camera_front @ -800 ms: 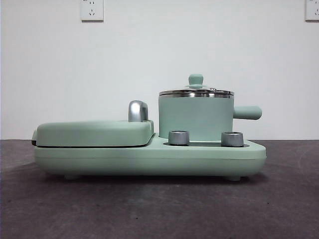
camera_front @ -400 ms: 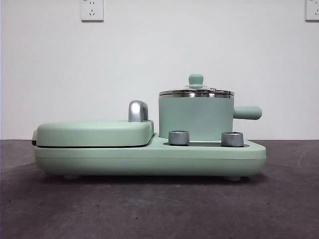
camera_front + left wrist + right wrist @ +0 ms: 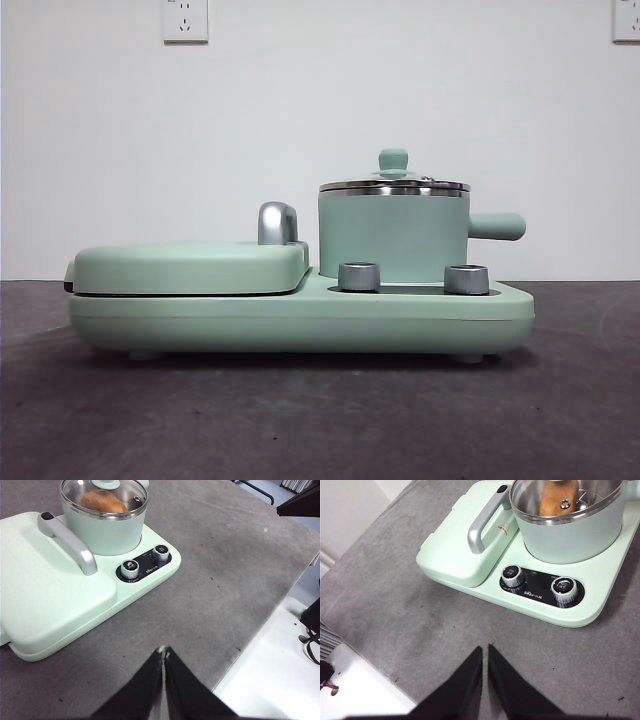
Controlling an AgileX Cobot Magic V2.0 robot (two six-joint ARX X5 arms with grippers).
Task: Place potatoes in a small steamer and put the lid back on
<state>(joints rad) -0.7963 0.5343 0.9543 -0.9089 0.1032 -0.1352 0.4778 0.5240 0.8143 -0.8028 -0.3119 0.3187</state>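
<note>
The mint-green small steamer [image 3: 393,238] stands on the right half of the cooker base, its stubby handle pointing right. The glass lid [image 3: 394,184] with its green knob sits on the steel rim. Through the glass an orange-brown potato [image 3: 103,501] lies inside the steamer [image 3: 104,527]; the potato [image 3: 558,496] also shows in the right wrist view inside the pot [image 3: 570,527]. My left gripper [image 3: 163,651] hangs shut over bare table, well away from the cooker. My right gripper [image 3: 484,648] is shut too, above the table in front of the knobs.
The flat griddle cover [image 3: 190,266] with a chrome handle [image 3: 276,222] fills the base's left half. Two silver knobs [image 3: 359,276] [image 3: 466,279] sit at the front of the base [image 3: 300,320]. The table edge drops to a white floor [image 3: 280,670].
</note>
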